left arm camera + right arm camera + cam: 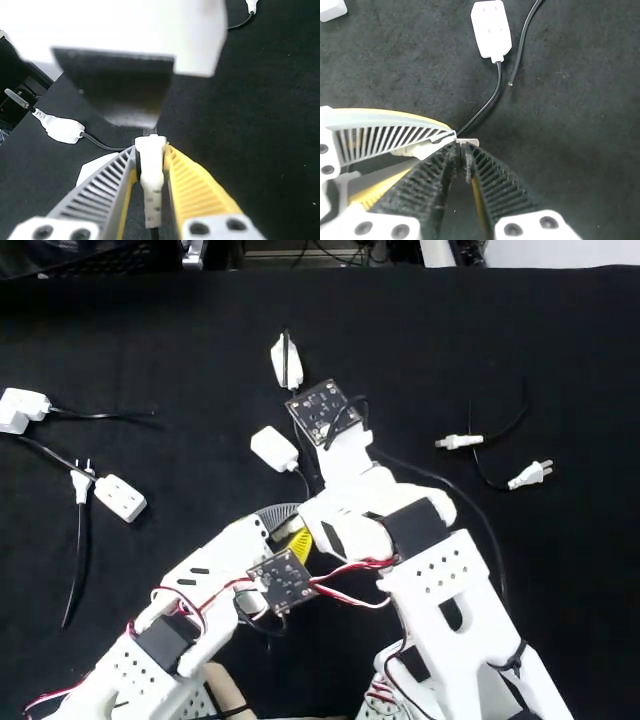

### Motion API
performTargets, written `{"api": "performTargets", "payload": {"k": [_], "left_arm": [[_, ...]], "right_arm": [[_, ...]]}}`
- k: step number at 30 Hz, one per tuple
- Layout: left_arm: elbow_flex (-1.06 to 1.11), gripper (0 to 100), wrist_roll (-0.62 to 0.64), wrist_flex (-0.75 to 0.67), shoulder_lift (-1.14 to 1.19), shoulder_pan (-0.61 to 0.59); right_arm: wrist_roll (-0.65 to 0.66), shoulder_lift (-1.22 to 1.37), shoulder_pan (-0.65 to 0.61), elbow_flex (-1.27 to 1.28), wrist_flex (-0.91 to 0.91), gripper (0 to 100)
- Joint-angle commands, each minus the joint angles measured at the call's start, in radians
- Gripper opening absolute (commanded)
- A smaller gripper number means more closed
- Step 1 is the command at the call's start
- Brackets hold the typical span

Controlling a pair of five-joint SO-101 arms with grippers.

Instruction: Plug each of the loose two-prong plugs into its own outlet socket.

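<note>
While both arms meet at the middle of the table point(560, 340), one plug looks seated in the socket at the top centre, and another at the upper far left. At the far left the left plug point(82, 480) lies with bare prongs just beside the near socket point(120, 497), not in it. Toward the middle the centre socket point(274, 448) lies flat with its slots unfilled, and its black cord leads to where the grippers meet.

There the left gripper point(150, 148) has its grey and yellow fingers drawn narrow, clamped on a white connector point(151, 185) just under the right arm's body. The right gripper point(462, 151) has its black fingers pinched almost together on a thin dark piece point(466, 165), touching the tip of the left gripper. I cannot tell whether that piece is a plug body or cord.

Further right, the upper right plug point(460, 441) and the lower right plug point(530, 475) lie loose, well apart from every socket.

I judge the task partly done: one mating seems to be in hand, and at least three plugs remain.
</note>
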Motion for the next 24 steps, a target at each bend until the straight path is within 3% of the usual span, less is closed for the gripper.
{"api": "performTargets", "payload": {"k": [1,11,24], "left_arm": [[-0.056,3,0.008,0.002,-0.018,-0.025],[-0.159,3,0.009,0.144,-0.018,-0.035],[-0.148,3,0.041,0.141,-0.020,0.019]], "right_arm": [[0.009,0.005,0.018,0.002,-0.009,1.3],[0.009,0.005,0.018,0.007,-0.015,1.3],[0.002,0.004,0.051,0.005,-0.029,1.3]]}}
